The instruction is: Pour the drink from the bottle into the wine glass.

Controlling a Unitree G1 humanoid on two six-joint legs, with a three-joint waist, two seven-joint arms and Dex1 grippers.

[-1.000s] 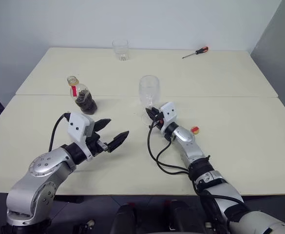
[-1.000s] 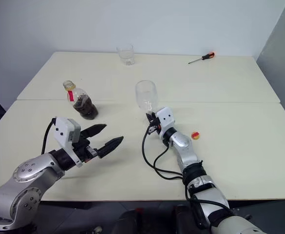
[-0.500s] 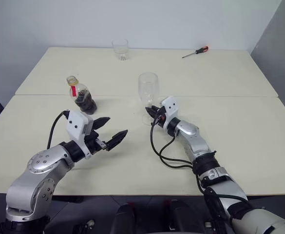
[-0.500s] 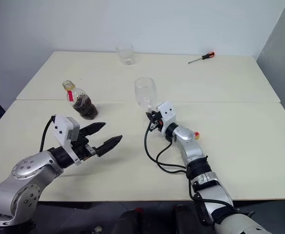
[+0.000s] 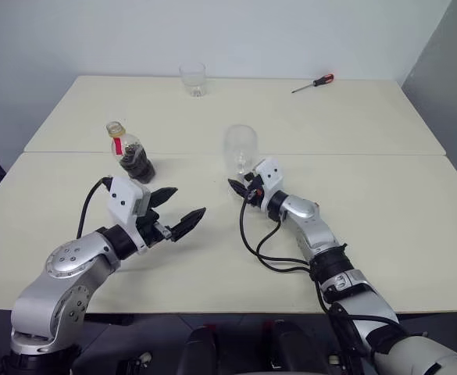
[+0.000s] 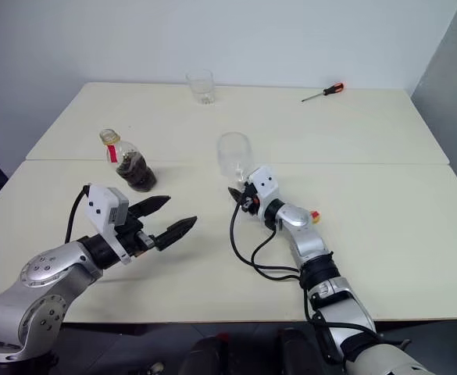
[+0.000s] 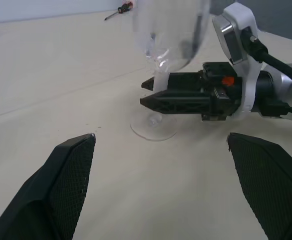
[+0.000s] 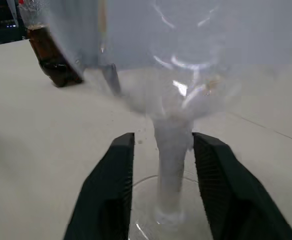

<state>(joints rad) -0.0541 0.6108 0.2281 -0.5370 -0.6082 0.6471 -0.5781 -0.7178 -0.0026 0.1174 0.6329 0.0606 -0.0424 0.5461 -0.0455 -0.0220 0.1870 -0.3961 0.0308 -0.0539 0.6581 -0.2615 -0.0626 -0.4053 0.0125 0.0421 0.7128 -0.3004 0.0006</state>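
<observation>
Starting at the left, our left tool [image 5: 180, 212] hovers above the bench [image 5: 384, 226] near its front-left part, its two black fingers spread wide apart and holding nothing. Beyond it, toward the left edge and close to the seam between the two bench tops, stands the bottle [image 5: 133, 153], upright, with the drink [image 5: 138, 165] dark in its lower half and no cap that we can make out. We judge it light and slightly yielding, slick plastic; the rounded belly below the red band looks the surest place to take hold.

Near the middle of the bench stands the wine glass [image 5: 240, 148], upright and empty. Our right tool [image 8: 161, 165] sits level at its stem, one finger on either side, parted with a small gap and not clamped. We judge the glass fragile and top-heavy, so the stem low down is where to steady it.

At the far edge stands a short tumbler [image 5: 193, 79], and toward the far-right corner lies a screwdriver [image 5: 313, 83]. A small red and yellow object [image 6: 313, 216] lies beside our right arm. The bench is smooth, pale cream; behind it a plain light wall.
</observation>
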